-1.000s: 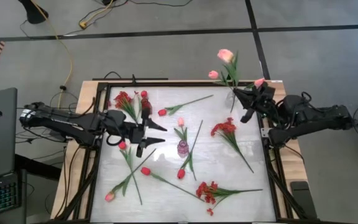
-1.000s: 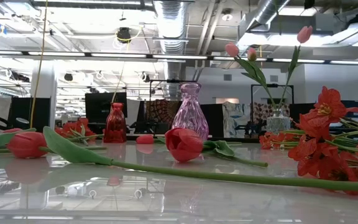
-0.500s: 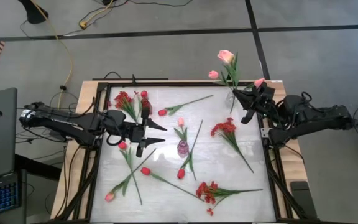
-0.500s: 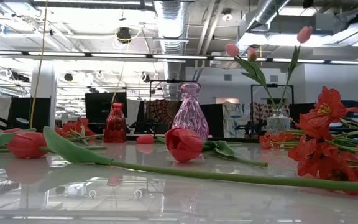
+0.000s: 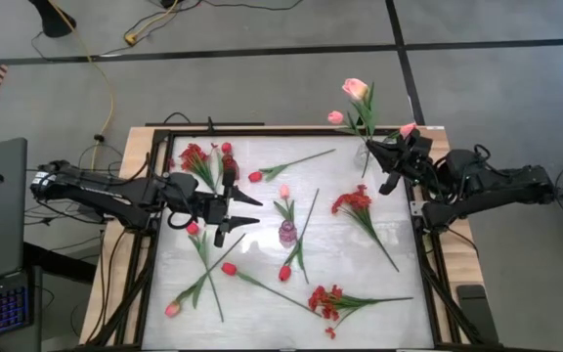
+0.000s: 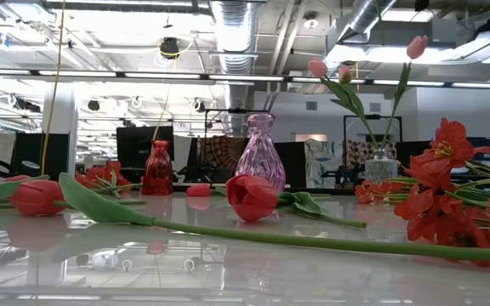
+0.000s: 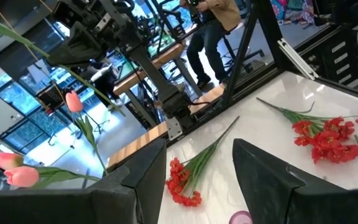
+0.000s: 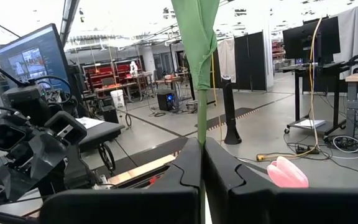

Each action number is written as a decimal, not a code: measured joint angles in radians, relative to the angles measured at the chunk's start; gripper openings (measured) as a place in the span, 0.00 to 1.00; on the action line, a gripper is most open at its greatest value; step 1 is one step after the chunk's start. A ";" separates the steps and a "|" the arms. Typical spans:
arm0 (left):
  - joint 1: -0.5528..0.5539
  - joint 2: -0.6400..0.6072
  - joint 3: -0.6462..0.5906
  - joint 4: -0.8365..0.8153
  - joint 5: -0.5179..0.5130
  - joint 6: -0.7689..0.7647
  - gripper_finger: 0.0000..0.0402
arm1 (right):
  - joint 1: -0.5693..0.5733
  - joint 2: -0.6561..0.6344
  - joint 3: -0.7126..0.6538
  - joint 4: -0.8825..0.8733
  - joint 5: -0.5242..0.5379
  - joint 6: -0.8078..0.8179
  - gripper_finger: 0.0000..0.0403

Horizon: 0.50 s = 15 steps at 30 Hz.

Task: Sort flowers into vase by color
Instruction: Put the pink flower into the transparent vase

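1. Nothing has shifted since a second ago: high view, right gripper (image 5: pixel 391 156) at the table's two o'clock corner stays clamped on a pink tulip's thin green stem (image 5: pixel 365 156) over the clear glass vase; left gripper (image 5: pixel 235 213) waits partly open at nine o'clock.
2. Low view also shows the clear vase (image 6: pixel 381 163), pink tulips above.
3. Right wrist: fingers (image 8: pixel 185 171) pinch the stem (image 8: pixel 199 74). Best lowered straight before release.

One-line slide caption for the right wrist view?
Right gripper shut on a green flower stem, pink tulip beside it.
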 joint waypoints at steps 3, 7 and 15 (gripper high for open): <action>0.000 0.000 0.000 0.000 0.000 0.000 0.43 | 0.000 0.000 0.000 0.000 0.000 0.001 0.08; 0.000 0.000 0.001 -0.013 0.000 -0.009 0.43 | 0.002 0.000 0.000 0.001 -0.005 0.022 0.07; 0.000 -0.001 0.001 -0.098 0.000 -0.076 0.43 | 0.081 0.024 -0.001 0.005 -0.043 -0.022 0.07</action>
